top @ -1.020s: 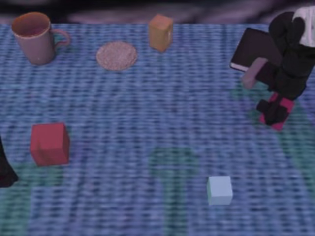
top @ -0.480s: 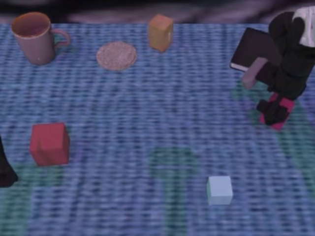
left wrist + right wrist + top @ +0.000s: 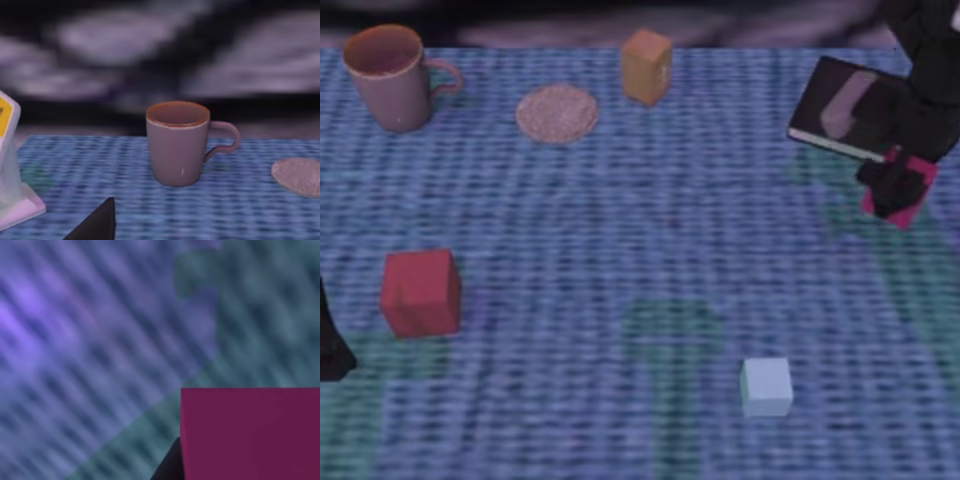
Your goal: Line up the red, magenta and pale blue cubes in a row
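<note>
- Nearest the front edge of the tabletop [image 3: 620,230], the pale blue cube [image 3: 766,387] sits alone, right of centre.
- The left arm is parked at the left edge, only a dark piece of it [image 3: 330,345] showing; I cannot tell how its jaws stand.
- Just beside it, the red cube [image 3: 419,292] rests flat on the blue woven cloth.
- Far right, the right arm reaches down from the back corner, its gripper [image 3: 894,186] clenched on the magenta cube [image 3: 910,190], held above the cloth with its shadow beneath.
- Behind that lies a dark book [image 3: 840,105].
- Along the back stand a mug [image 3: 390,75], a round coaster [image 3: 557,112] and an orange-tan block [image 3: 647,65].
- No writing is legible.
</note>
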### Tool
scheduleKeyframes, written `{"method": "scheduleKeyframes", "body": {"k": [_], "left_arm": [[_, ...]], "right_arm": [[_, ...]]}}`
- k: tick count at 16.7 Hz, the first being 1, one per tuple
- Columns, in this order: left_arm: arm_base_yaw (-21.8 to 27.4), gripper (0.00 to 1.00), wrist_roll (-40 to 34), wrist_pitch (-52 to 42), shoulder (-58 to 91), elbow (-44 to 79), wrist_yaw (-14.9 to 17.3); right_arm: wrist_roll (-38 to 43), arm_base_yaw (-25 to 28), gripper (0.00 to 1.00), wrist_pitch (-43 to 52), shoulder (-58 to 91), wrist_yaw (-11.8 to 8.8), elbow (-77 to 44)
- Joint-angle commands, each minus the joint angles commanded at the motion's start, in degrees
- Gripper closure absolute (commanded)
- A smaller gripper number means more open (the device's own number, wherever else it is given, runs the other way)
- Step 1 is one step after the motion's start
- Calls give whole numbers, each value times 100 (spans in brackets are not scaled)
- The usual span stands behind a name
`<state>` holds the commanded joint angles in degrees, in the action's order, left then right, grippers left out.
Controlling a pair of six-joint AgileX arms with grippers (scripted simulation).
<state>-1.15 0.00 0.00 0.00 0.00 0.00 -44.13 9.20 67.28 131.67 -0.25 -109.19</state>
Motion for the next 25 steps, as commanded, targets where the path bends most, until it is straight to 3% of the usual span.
{"method": "scheduleKeyframes", "body": {"k": [8,12,19,22,25], "left_arm": [[0,0,0,0,0,0,0],[0,0,0,0,0,0,0],[0,0,0,0,0,0,0],[0,0,0,0,0,0,0],[0,0,0,0,0,0,0]], "right_arm": [[15,188,100,34,-115,-3,59],[96,1190,100,-76,-512,-13,561],[306,3494,100,-319,-1424,-36,1757],[351,3934,100,-391,-1650,-33,2022],[354,3957,100,-396,-1665,-33,2039]]}}
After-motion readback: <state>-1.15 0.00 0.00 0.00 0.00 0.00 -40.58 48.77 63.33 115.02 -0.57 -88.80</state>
